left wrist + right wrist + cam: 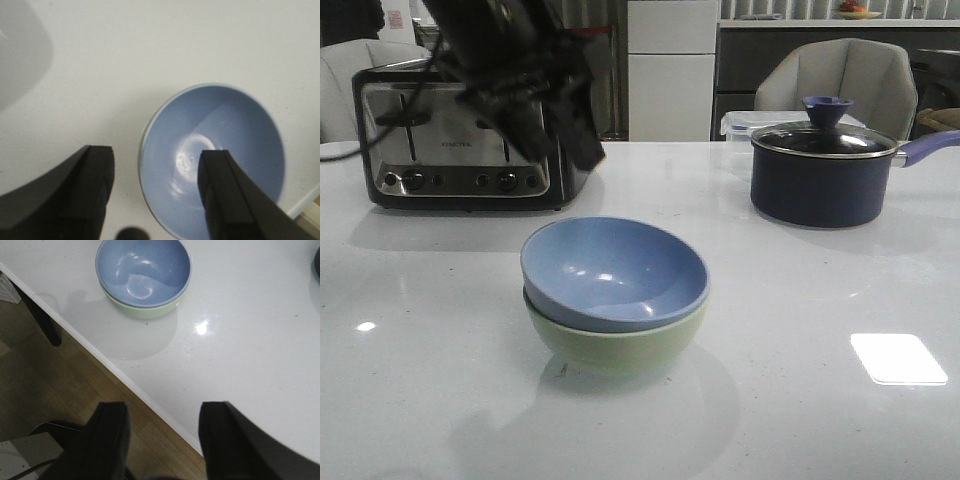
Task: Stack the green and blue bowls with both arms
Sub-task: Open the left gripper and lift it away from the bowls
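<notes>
resting nested, matte round blue bowl [614, 272] inside pale green bowl [620, 345].

Dusty light-blue matte round bowl [615, 272]: plain, unpatterned, pale glints inside. Pale sage-green matte round bowl [620, 345]: plain, showing as a green band beneath the blue. White glossy stone table top [820, 300]: faintly speckled, with bright white reflections. Dark navy round saucepan [817, 185]: lavender-blue handle and knob, dark glass lid with a silver rim. Black-and-chrome four-slot toaster [460, 140]: mirrored front, black dials. My left gripper [157, 190]: black fingers [95, 190], matte, over white table and blue bowl. My right gripper [162, 440]: black likewise, over brown wood-grain floor [75, 380]. My left arm [520, 70]: black throughout.
</notes>
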Controlling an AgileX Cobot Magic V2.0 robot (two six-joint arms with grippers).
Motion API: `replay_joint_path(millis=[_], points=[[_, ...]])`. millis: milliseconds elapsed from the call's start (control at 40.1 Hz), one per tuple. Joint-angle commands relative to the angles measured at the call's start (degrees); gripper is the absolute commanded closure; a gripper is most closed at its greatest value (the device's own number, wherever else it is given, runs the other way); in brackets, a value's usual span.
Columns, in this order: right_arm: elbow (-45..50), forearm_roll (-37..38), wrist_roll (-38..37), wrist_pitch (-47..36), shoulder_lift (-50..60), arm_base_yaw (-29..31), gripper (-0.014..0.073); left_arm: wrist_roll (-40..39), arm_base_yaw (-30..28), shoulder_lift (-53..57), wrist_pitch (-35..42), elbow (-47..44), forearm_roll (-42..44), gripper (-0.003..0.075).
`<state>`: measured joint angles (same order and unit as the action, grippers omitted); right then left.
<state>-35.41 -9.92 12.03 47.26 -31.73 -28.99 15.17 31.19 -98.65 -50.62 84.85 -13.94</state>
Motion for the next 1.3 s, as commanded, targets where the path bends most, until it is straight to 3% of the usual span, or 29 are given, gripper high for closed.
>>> replay_joint_path(millis=[0,299,473,698,897,1047,1271], points=[[-1.5,-0.2,0.4,-2.8,0.0,0.2,0.0152,-0.1,1.9,9.5,2.0,-0.9,-0.5,0.0277],[-1.5,0.3,0.1,-1.4,0.0,0.1,0.0152,0.1,5.9,28.2,2.7,-13.6,2.9,0.0277],[-1.5,3.7,-4.8,-1.1,0.0,0.2,0.0152,-0.4,6.0,38.2,2.9,-23.0,3.8,0.0277],[-1.5,5.9,-7.5,-0.6,0.0,0.2,0.0152,-9.9,6.0,49.9,6.5,-34.8,11.1,0.0277],[-1.5,5.9,-7.5,-0.4,0.0,0.2,0.0157,-10.7,6.0,56.9,11.4,-42.0,11.0,0.0277],[-1.5,5.9,-7.5,-0.3,0.0,0.2,0.0298,-10.7,6.0,57.6,11.2,-42.6,11.0,0.0325],[-1.5,5.9,-7.5,0.0,0.0,0.2,0.0559,-10.7,6.0,57.5,11.2,-42.6,11.0,0.0542]])
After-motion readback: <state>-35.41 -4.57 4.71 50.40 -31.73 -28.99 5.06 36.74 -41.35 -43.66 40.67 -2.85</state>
